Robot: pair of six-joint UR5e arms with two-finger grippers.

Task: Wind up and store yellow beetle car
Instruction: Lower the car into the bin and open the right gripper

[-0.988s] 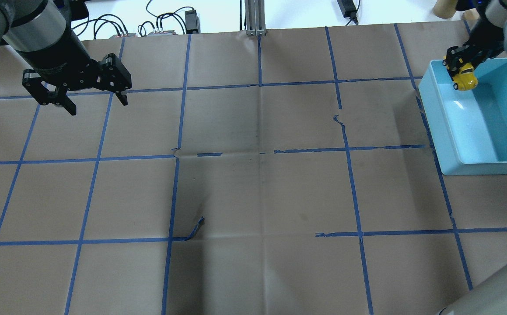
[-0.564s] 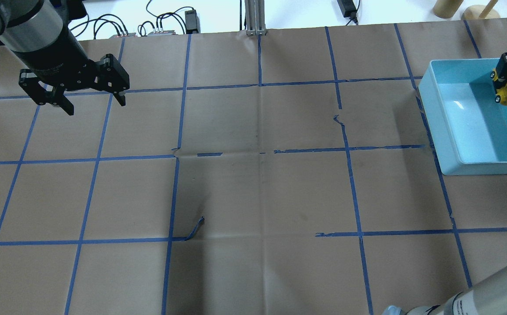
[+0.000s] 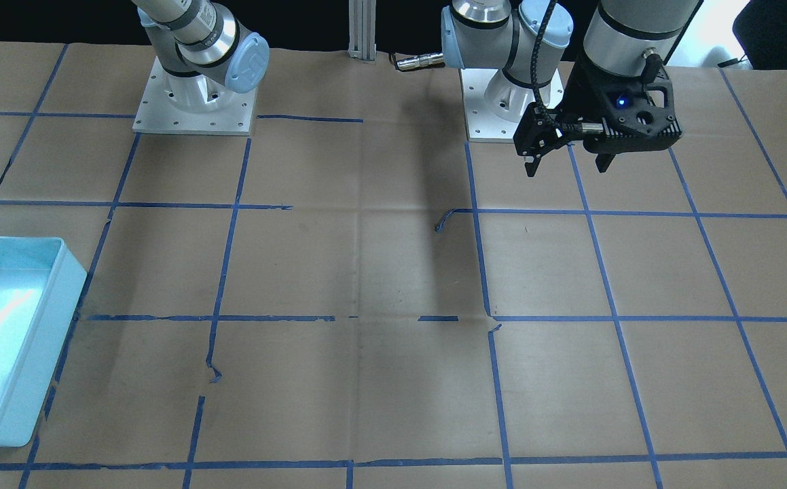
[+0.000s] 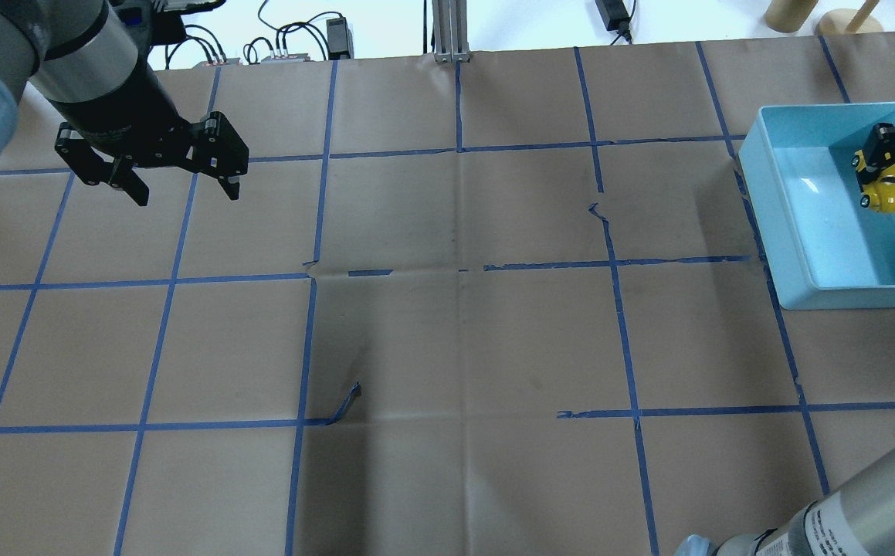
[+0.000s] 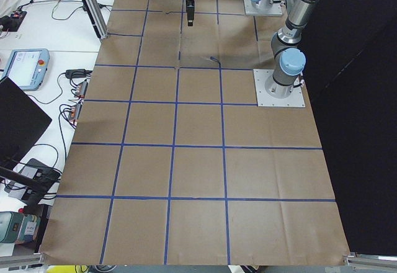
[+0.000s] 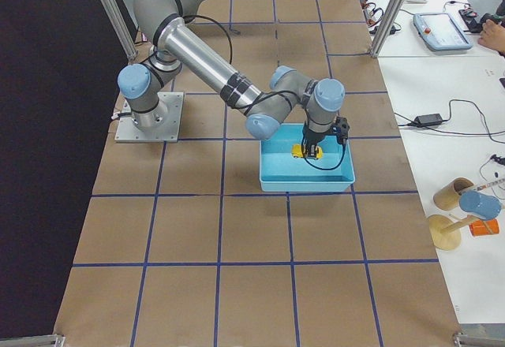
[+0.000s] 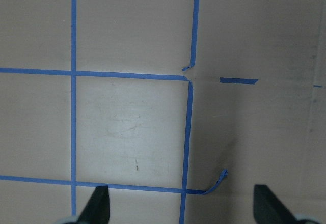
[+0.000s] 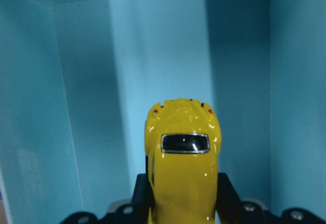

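The yellow beetle car [image 4: 881, 191] is held inside the light-blue bin [image 4: 771, 224] at the table's right side. My right gripper [image 4: 883, 166] is shut on the car, and the right wrist view shows the car [image 8: 183, 158] between the dark fingers [image 8: 227, 196] with the bin's walls [image 8: 51, 107] all around. I cannot tell whether the car touches the bin floor. The car also shows in the exterior right view [image 6: 304, 151]. My left gripper [image 4: 184, 189] is open and empty above the far-left paper, and it also shows in the front view [image 3: 565, 166].
The table is brown paper with a blue tape grid. A loose curl of tape [image 4: 347, 401] sticks up near the middle. Cables and power boxes [image 4: 285, 42], a metal post [image 4: 451, 31] and wooden pieces [image 4: 791, 11] lie along the far edge.
My right gripper has carried the car from the bin's far-left corner rightward across the bin, then slightly nearer. My left gripper has shifted a little to the right, still open.
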